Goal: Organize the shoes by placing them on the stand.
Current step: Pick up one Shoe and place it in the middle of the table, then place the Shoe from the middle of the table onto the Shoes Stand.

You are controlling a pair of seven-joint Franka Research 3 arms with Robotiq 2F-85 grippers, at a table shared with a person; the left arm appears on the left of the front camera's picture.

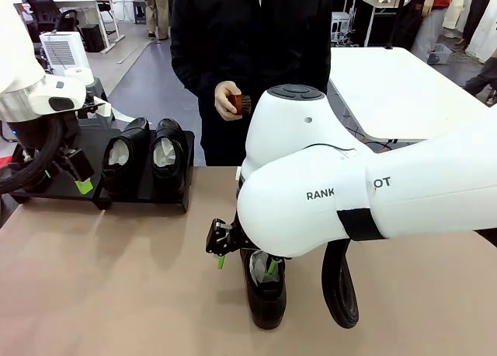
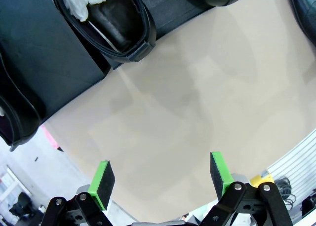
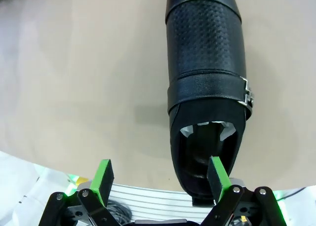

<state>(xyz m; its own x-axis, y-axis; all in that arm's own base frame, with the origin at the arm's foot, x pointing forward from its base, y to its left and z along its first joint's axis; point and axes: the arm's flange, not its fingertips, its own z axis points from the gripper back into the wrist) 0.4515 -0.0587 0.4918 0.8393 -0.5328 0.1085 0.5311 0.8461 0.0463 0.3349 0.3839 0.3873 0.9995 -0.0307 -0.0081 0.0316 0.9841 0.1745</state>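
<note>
On the right arm's white casing in the front view, black lettering reads "RANK" and, past a black strap, "OT"; the rest of the word is hidden.

Four shoes can be counted in the front view. Two stand side by side on the stand [image 1: 54, 181], a low black rack at the far left of the tan surface [image 1: 116, 278]: one shoe [image 1: 124, 160] on the left and its neighbour [image 1: 168, 158] just beside it, each with white crumpled paper in its opening. A third is at the stand's left end, partly behind the left hand. A fourth shoe [image 1: 265, 290] lies on the surface near the front edge, well apart from the stand, under the right arm. In the right wrist view this shoe [image 3: 207, 83] shows a perforated upper, a strap with a metal buckle and white paper inside.

The right hand [image 1: 247, 259] sits at that shoe's heel end, its jaws spread; in its own wrist view one green pad [image 3: 217, 174] overlaps the shoe's opening and the other stands clear over the surface, so I cannot tell if it touches.

The left hand [image 2: 163, 179] is spread wide over bare surface, holding nothing, near the stand's front edge.

One person stands at the far side, holding a small reddish-brown brush [image 1: 239, 103] in one hand [image 1: 225, 101].
</note>
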